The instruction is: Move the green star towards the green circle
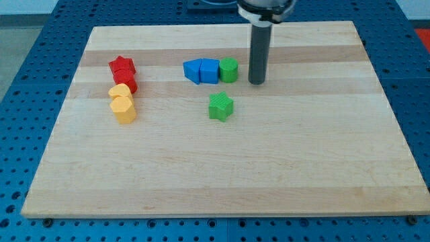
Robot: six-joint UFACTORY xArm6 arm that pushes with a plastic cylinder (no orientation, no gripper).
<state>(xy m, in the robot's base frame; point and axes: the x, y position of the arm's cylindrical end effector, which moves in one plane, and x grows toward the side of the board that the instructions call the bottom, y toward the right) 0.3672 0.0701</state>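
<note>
The green star [220, 106] lies near the middle of the wooden board [222, 175]. The green circle [229, 70] stands above it, toward the view's top, touching the right end of a row of blue blocks. My tip [256, 82] rests on the board just right of the green circle and up and to the right of the green star, apart from both.
Two blue blocks [201, 70] sit left of the green circle. At the view's left are a red star [122, 66] above a red block [126, 82], and two yellow blocks [122, 102] below them. The board's edges drop to a blue perforated table.
</note>
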